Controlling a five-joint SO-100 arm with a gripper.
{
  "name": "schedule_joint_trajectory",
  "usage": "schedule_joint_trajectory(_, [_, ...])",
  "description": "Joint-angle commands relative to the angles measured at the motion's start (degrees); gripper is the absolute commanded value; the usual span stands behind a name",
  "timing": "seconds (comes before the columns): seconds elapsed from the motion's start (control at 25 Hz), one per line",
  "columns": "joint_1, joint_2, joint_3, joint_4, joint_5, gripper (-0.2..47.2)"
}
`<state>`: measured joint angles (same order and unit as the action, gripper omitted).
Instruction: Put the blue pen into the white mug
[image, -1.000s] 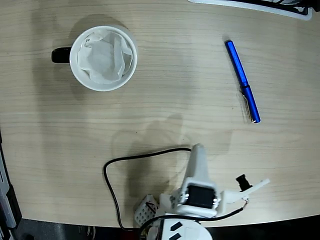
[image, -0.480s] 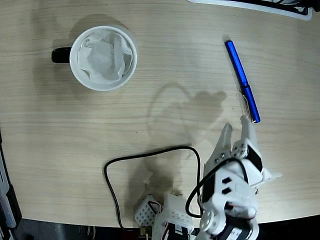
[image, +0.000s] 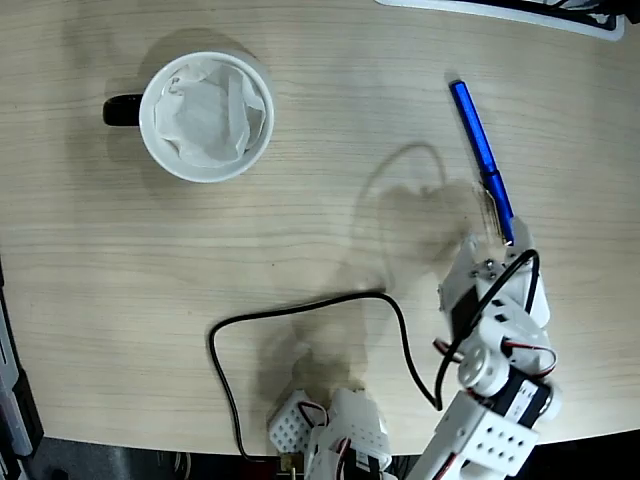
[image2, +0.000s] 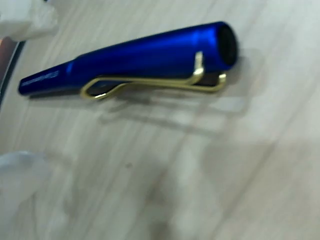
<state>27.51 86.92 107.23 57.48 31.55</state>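
Observation:
The blue pen lies on the wooden table at the right of the fixed view, running from upper left to lower right. My gripper hovers over its lower, clipped end and looks open. In the wrist view the blue pen fills the upper part, its gold clip facing down, with blurred white fingers above and below its left end. I cannot tell whether they touch it. The white mug, with a black handle and crumpled paper inside, stands far off at the upper left.
A black cable loops over the table from the arm's base at the bottom edge. A white object runs along the top right edge. A dark object sits at the lower left edge.
The arm has swung from low near its base up and to the right, bringing the gripper over the pen's lower end. Pen and mug have not moved.

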Motion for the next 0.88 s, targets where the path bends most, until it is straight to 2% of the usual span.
schedule_joint_trajectory(0.0, [1.49,-0.88,-3.96,0.35,1.41,17.3])
schedule_joint_trajectory(0.32, [3.96,-7.73,-10.2,0.09,1.58,18.4])
schedule_joint_trajectory(0.84, [4.22,-14.15,-11.87,-0.62,1.23,18.2])
